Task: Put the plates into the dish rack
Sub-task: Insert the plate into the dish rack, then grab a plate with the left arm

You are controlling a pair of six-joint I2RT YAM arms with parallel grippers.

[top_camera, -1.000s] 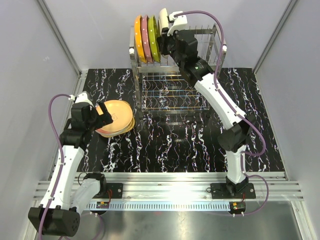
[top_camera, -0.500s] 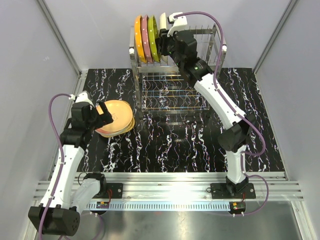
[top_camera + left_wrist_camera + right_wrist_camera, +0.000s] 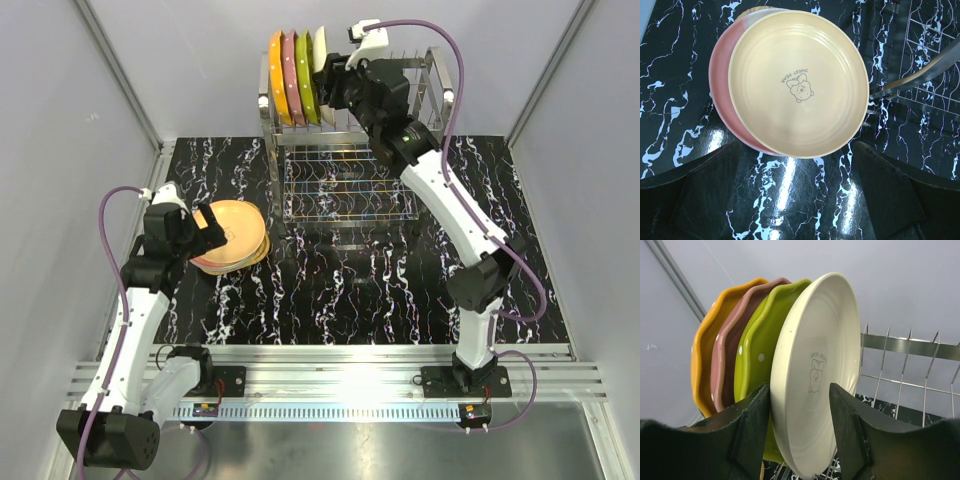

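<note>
Four plates stand on edge in the top tier of the dish rack (image 3: 345, 185): orange (image 3: 276, 75), pink (image 3: 290, 72), lime-green (image 3: 304, 78) and cream (image 3: 320, 55). My right gripper (image 3: 337, 80) is open with its fingers either side of the cream plate (image 3: 815, 365), whose lower edge sits among the rack prongs (image 3: 900, 345). A stack of plates (image 3: 238, 232) lies on the table at the left, a tan plate (image 3: 797, 82) on a pink one (image 3: 720, 75). My left gripper (image 3: 796, 170) hovers open just short of the stack's near edge, holding nothing.
The rack's lower wire shelf and a steel leg (image 3: 935, 75) lie just right of the stack. Empty upright prongs fill the right half of the top tier (image 3: 410, 75). Grey walls enclose the black marble table (image 3: 340, 290) on three sides.
My right gripper has opened around the cream plate, which stays standing in the rack beside the green one. The left arm has not moved.
</note>
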